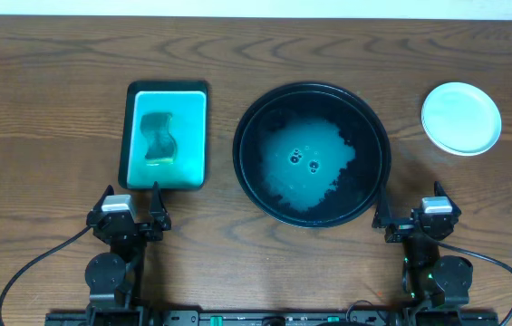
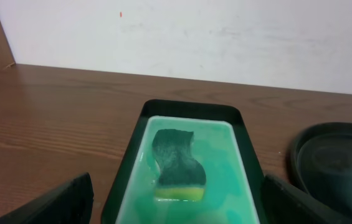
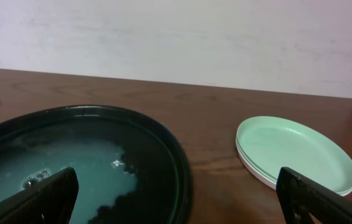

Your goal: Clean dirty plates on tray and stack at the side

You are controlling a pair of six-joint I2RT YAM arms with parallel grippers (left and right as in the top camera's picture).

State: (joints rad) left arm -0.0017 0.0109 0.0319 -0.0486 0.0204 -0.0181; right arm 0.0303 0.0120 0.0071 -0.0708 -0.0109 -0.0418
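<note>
The black round tray [image 1: 373, 181] sits mid-table with a pool of teal liquid and no plates in it. It also shows in the right wrist view [image 3: 176, 162] and at the right edge of the left wrist view [image 2: 350, 134]. The pale-mint plates [image 1: 460, 118] lie stacked on the wood to the right of the tray; the right wrist view shows the stack [image 3: 294, 149]. My left gripper [image 1: 133, 215] is open and empty at the near edge, in front of the teal dish. My right gripper [image 1: 416, 222] is open and empty, near the tray's front right rim.
A teal rectangular dish [image 1: 194, 136] with a dark sponge [image 1: 158, 136] in teal liquid stands left of the tray; the left wrist view shows the dish [image 2: 232, 155] and sponge [image 2: 177, 158]. A pale wall stands behind the table.
</note>
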